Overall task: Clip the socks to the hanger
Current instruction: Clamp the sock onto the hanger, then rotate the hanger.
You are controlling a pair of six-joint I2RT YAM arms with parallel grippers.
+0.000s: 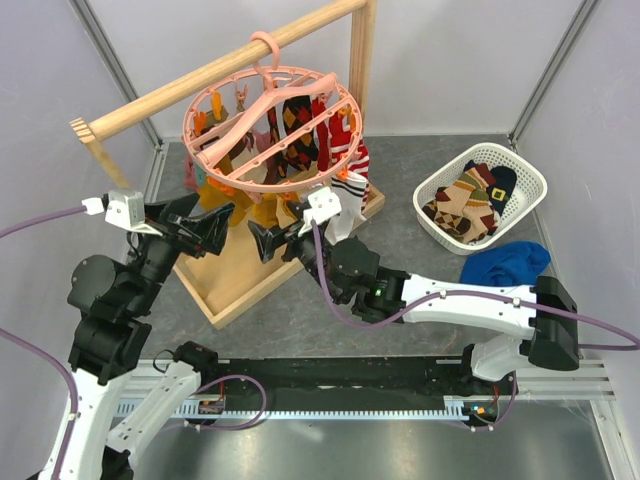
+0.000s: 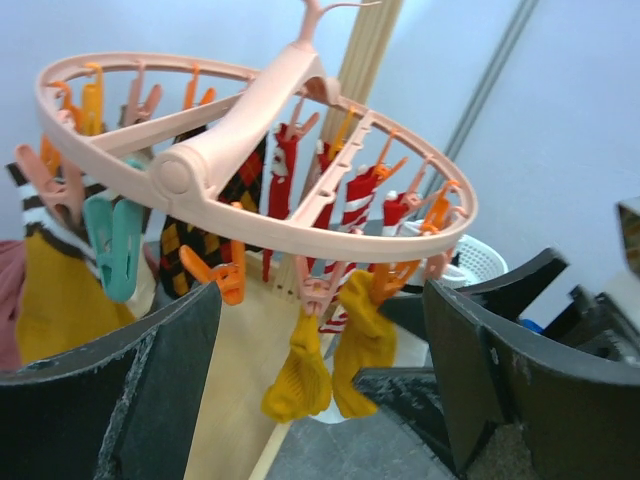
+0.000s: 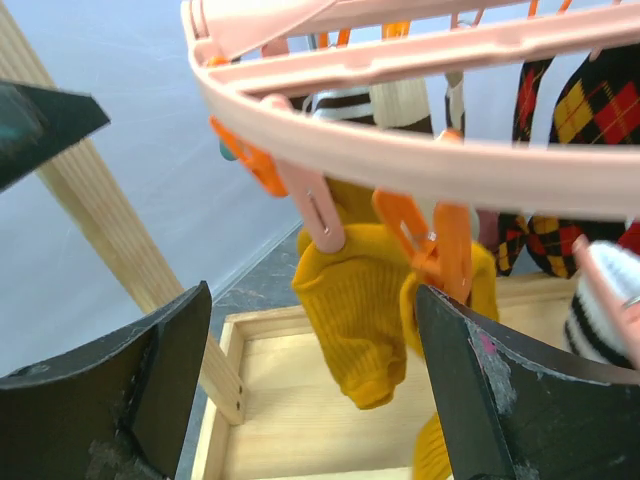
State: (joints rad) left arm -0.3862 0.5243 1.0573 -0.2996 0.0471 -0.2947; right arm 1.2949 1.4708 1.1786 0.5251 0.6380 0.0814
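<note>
Socks [image 1: 300,125] in red and black argyle, stripes and mustard hang from clips around the hanger [image 1: 235,122], which sits by its hook on the wooden rail [image 1: 200,85] toward 12 o'clock in the overhead view. More socks [image 1: 465,205] lie piled in the white basket [image 1: 512,222] at about 4 o'clock from the ring, and a blue cloth [image 1: 505,262] lies just beside the basket at its 6 o'clock. We see the left gripper [image 1: 218,228] at 7 o'clock from the ring and the right gripper [image 1: 258,240] at about 6 o'clock, both over the wooden base tray [image 1: 250,270], tips turned toward each other and close together but apart. From the left wrist, the left gripper [image 2: 322,290] has its jaws spread wide with nothing between them. A mustard pair [image 2: 330,350] dangles from clips on the near rim beyond the fingers, and a teal clip [image 2: 115,245] hangs at 9 o'clock. From the right wrist, the right gripper [image 3: 312,292] is likewise wide apart and grips nothing; the mustard pair [image 3: 350,300] hangs just past its fingertips, touching neither finger as far as we can tell.
</note>
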